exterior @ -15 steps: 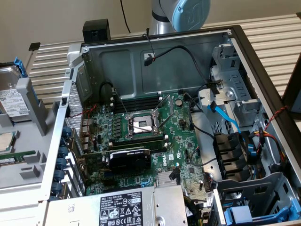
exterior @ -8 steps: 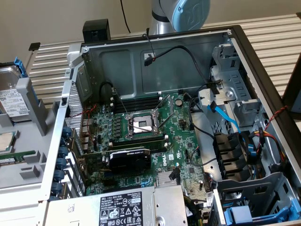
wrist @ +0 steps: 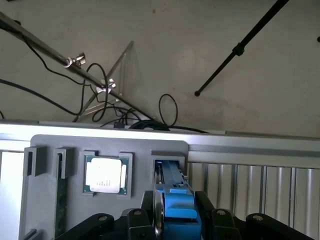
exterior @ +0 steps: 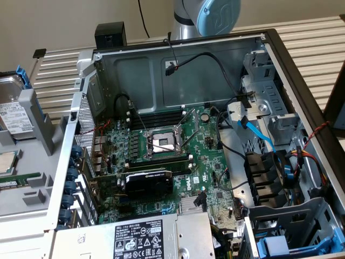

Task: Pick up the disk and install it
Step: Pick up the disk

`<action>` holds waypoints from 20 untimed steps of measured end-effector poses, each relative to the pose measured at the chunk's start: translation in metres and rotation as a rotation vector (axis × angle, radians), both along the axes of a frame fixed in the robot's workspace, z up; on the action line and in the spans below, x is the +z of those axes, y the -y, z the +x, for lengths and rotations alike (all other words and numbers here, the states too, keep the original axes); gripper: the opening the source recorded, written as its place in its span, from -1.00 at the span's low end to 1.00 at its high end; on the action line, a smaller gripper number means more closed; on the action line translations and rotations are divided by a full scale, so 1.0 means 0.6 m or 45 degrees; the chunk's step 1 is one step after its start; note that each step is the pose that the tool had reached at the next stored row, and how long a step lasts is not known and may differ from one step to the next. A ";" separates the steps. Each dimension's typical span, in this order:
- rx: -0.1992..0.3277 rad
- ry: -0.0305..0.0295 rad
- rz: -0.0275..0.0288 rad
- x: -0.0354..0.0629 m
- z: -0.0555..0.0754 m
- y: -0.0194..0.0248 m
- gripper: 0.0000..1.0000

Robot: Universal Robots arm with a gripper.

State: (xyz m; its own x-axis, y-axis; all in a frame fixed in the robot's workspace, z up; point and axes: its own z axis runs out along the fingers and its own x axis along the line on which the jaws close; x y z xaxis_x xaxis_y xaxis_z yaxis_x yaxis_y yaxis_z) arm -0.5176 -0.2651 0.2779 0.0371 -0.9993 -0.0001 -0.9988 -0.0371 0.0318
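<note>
The disk (wrist: 177, 205) shows edge-on in the wrist view, a bright blue carrier with a silver drive edge beside it, reaching down into a slot of the grey fixture (wrist: 140, 145). My gripper (wrist: 177, 222) straddles it. One dark finger (wrist: 149, 210) lies against the silver side and the other against the blue side, and no gap shows. In the exterior view the disk (exterior: 12, 110) stands upright at the left edge, silver with a white label and a blue frame on top.
On the fixture a processor chip (wrist: 105, 175) and a memory stick (wrist: 60, 200) lie beside the disk slot. The open computer case (exterior: 178, 70) holds the motherboard (exterior: 161, 145), a power-supply box (exterior: 140, 237) and another blue carrier (exterior: 275, 245) in the drive bay. Loose cables (exterior: 259, 135) cross the case.
</note>
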 end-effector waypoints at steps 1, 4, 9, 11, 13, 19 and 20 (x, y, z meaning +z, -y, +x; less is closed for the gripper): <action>-0.004 0.0000 -0.0005 0.000 0.000 0.0000 -0.08; -0.021 -0.0001 -0.0038 0.000 0.000 0.0000 -0.08; -0.040 0.0033 -0.0057 0.000 0.000 -0.0002 -0.08; -0.043 0.0041 -0.0058 0.000 0.000 -0.0002 -0.08; -0.043 0.0042 -0.0057 0.000 0.000 -0.0002 -0.08; -0.044 0.0044 -0.0126 0.000 0.000 -0.0013 -0.08; -0.044 0.0044 -0.0185 0.000 0.000 -0.0023 -0.08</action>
